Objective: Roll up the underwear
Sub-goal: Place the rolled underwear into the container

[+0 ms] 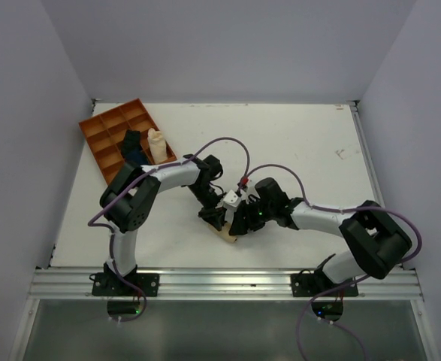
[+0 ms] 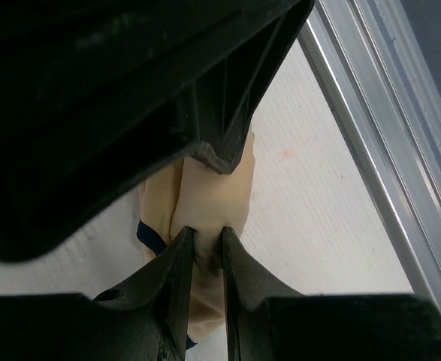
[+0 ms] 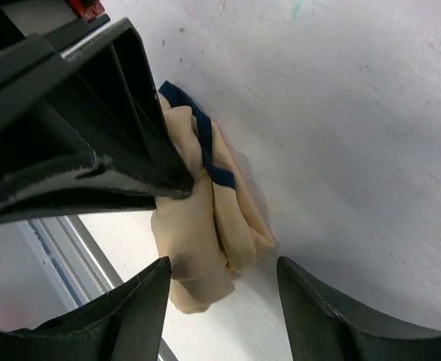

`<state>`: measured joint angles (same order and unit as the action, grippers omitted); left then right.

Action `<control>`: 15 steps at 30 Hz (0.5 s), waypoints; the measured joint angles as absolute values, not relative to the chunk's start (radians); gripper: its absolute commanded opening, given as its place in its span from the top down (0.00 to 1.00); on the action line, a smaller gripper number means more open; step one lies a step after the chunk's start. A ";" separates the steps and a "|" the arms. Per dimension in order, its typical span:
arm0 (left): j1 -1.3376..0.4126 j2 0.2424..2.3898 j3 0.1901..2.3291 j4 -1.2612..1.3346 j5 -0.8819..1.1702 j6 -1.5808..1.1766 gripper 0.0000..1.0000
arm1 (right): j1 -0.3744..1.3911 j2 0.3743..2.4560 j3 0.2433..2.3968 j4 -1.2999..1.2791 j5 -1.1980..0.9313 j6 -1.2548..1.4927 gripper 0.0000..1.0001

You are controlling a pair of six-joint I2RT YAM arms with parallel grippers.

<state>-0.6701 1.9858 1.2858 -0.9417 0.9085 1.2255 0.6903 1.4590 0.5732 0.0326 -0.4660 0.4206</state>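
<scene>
The underwear (image 1: pixel 226 234) is a beige cloth with a dark edge band, bunched into folds near the table's front edge. In the left wrist view the underwear (image 2: pixel 209 188) is pinched between the narrow jaws of my left gripper (image 2: pixel 206 239). In the right wrist view the underwear (image 3: pixel 205 226) lies just beyond my right gripper (image 3: pixel 224 271), whose jaws stand wide apart and empty on either side of its near end. The left gripper's body (image 3: pixel 92 135) presses on the cloth from above. In the top view both grippers, left (image 1: pixel 214 218) and right (image 1: pixel 239 224), meet over the cloth.
An orange compartment tray (image 1: pixel 104 124) stands at the back left, holding a dark blue roll (image 1: pixel 133 144) and a cream roll (image 1: pixel 156 145). The metal rail of the table's front edge (image 2: pixel 385 150) runs close to the cloth.
</scene>
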 measured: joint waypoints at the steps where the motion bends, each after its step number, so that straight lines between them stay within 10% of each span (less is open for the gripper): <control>1: -0.670 1.986 1.286 -0.941 0.908 1.223 0.77 | 0.693 1.469 0.583 0.033 -0.466 0.419 0.37; 10: -0.667 1.991 1.285 -0.945 0.903 1.196 0.77 | 0.722 1.534 0.627 0.054 -0.468 0.406 0.45; 15: -0.662 1.993 1.285 -0.951 0.898 1.171 0.77 | 0.745 1.543 0.627 0.088 -0.472 0.406 0.72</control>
